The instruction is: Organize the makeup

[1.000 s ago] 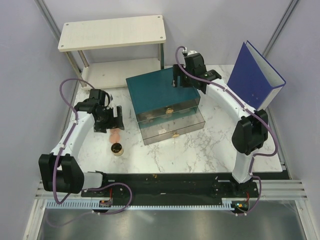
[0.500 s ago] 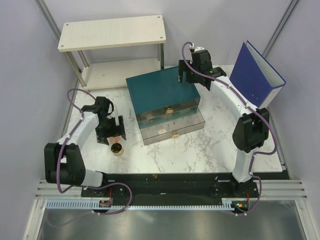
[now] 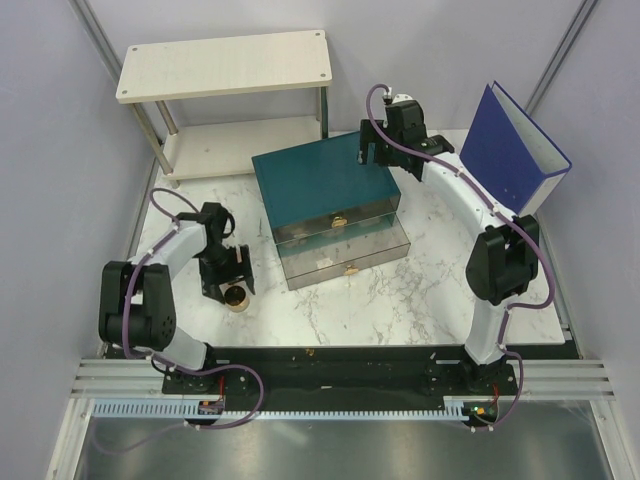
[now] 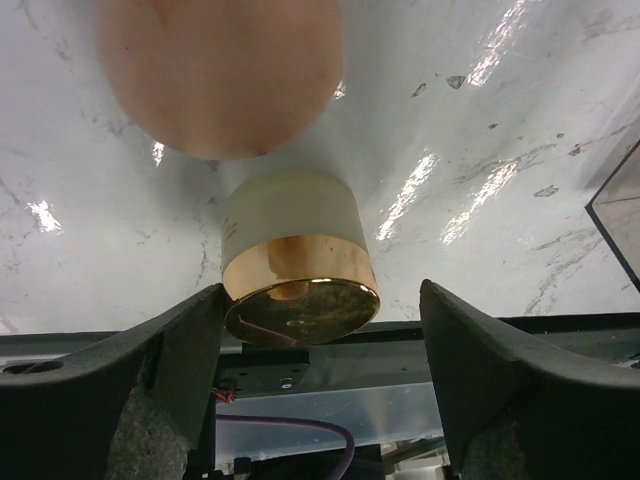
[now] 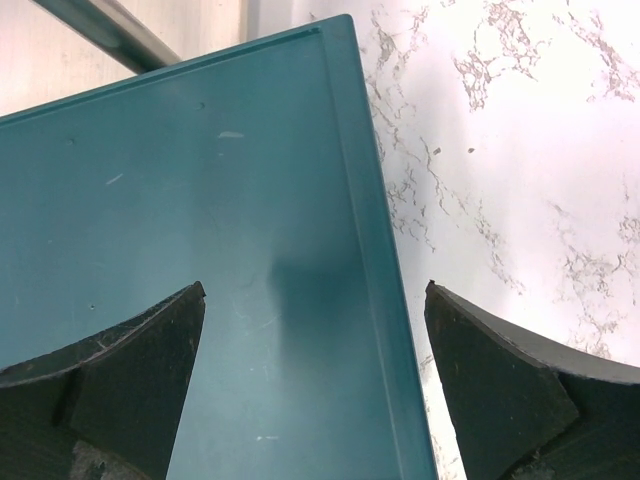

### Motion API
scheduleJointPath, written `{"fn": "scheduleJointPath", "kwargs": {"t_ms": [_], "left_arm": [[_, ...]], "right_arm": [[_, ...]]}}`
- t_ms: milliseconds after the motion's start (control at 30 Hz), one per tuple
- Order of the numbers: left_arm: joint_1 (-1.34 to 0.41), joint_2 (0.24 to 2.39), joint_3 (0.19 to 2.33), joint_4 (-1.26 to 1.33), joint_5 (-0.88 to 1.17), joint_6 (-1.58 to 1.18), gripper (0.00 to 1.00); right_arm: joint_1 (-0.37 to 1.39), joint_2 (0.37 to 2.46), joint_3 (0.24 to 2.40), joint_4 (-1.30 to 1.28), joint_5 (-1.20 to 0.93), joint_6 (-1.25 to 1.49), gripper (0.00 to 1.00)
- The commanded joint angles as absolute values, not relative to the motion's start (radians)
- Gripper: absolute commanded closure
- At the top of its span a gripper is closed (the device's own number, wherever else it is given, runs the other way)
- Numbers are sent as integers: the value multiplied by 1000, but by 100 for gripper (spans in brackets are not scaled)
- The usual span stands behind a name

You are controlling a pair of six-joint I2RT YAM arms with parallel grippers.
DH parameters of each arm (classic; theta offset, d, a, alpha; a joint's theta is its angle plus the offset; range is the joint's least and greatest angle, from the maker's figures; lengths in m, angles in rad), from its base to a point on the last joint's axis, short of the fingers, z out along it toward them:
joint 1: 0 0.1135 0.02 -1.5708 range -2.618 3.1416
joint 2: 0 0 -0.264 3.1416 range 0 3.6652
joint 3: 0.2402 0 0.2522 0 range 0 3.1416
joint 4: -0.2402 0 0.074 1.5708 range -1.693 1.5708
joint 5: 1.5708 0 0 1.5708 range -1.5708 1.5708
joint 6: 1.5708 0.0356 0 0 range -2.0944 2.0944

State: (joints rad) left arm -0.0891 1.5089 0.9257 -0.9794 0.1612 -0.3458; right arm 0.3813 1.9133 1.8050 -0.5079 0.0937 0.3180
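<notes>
Left hand (image 4: 322, 292) straddles the gold pot (image 4: 292, 250), jaws wide, seemingly to grasp it; right hand (image 5: 315, 290) hovers spread wide over the box (image 5: 180, 180).

Pot (image 4: 295, 260) stands on the counter (image 3: 400, 300) between my left jaws, with the disc (image 4: 220, 75) just beyond on its far side. Drawer box (image 3: 322, 185) lies right of both. Binder (image 3: 510, 150) stands far right, shelf (image 3: 225, 65) far left.
</notes>
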Motion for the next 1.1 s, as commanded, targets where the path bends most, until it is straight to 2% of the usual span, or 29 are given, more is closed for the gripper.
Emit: {"fn": "scheduleJointPath", "kwargs": {"t_ms": [0, 100, 200, 300, 333, 367, 400, 433, 633, 833, 1067], "left_arm": [[-138, 1557, 955, -1002, 129, -393, 16], [-190, 1591, 982, -1006, 71, -405, 18], [-212, 1615, 983, -1003, 64, -408, 32], [-219, 1603, 983, -1005, 66, -407, 55], [-219, 1597, 985, -1006, 66, -405, 73], [-221, 1592, 985, -1008, 64, -405, 81], [-218, 1582, 982, -1011, 64, -405, 96], [-219, 1577, 983, -1014, 63, -405, 98], [-219, 1490, 1023, -1043, 43, -400, 98], [-224, 1395, 1178, -1091, 41, -374, 98], [-290, 1405, 1308, -1019, 77, -318, 98]], "right_arm": [[377, 1885, 1787, -468, 112, 328, 2], [373, 1882, 1778, -471, 110, 322, 2], [367, 1881, 1772, -469, 109, 318, 2], [361, 1876, 1764, -469, 109, 318, 2], [359, 1875, 1761, -468, 107, 319, 2], [357, 1875, 1761, -466, 107, 321, 2], [356, 1873, 1759, -468, 107, 321, 2], [354, 1875, 1756, -468, 104, 321, 2], [351, 1868, 1741, -460, 100, 327, 2], [350, 1865, 1735, -456, 98, 331, 2], [350, 1873, 1736, -454, 92, 337, 2]]}}
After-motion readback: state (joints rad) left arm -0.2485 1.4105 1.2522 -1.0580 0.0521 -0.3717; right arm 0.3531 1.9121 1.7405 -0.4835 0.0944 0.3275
